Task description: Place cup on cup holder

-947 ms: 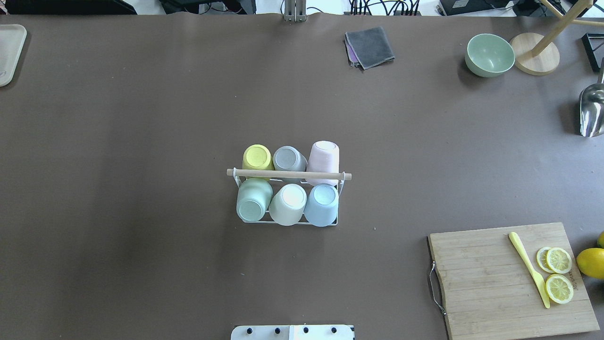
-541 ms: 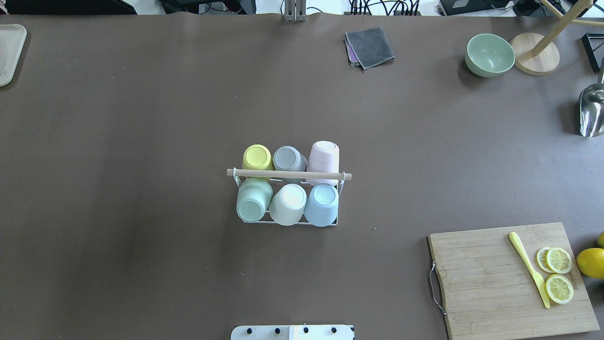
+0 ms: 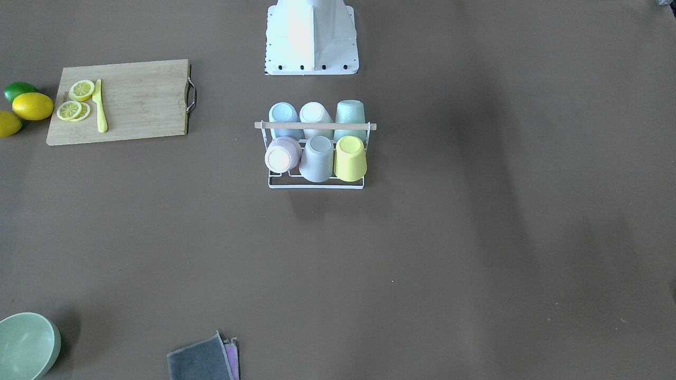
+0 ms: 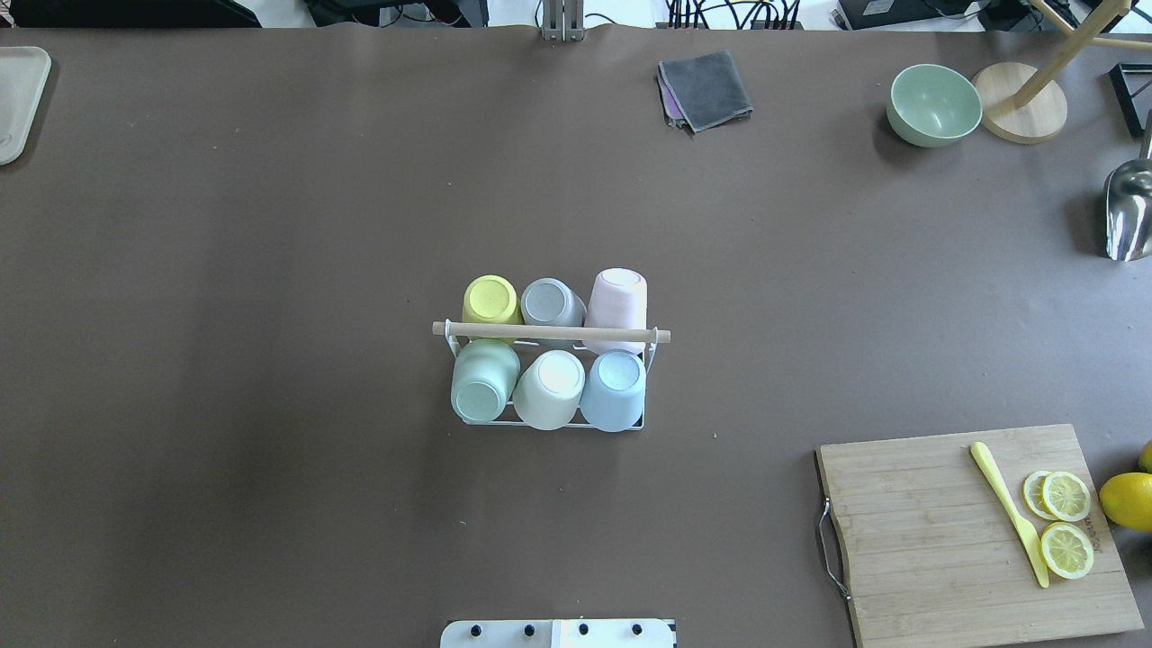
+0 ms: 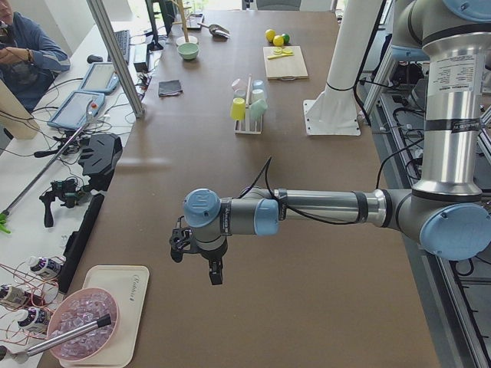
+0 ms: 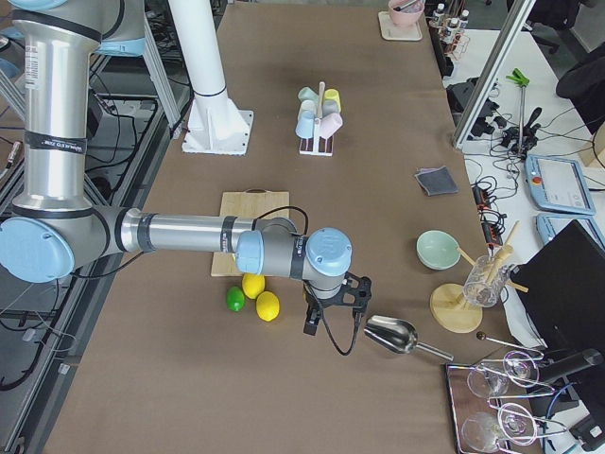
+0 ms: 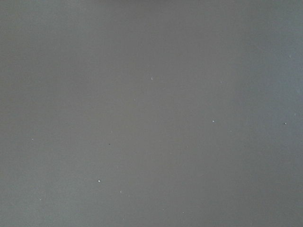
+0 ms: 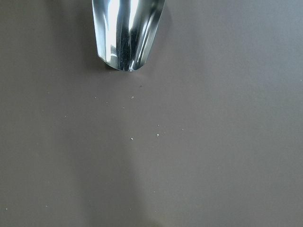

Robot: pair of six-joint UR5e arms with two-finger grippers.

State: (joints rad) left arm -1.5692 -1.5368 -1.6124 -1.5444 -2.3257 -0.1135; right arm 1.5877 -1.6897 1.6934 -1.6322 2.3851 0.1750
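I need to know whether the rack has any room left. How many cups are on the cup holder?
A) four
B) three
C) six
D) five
C: the cup holder carries six upturned cups, three in each row, as both the overhead and front-facing views show.

The white wire cup holder (image 4: 551, 332) with a wooden top rod stands mid-table, away from all edges. Upturned on its prongs are a yellow cup (image 4: 490, 300), grey cup (image 4: 551, 303) and pink cup (image 4: 617, 301) in the far row, and a green cup (image 4: 483, 382), cream cup (image 4: 551, 387) and blue cup (image 4: 614, 387) in the near row.
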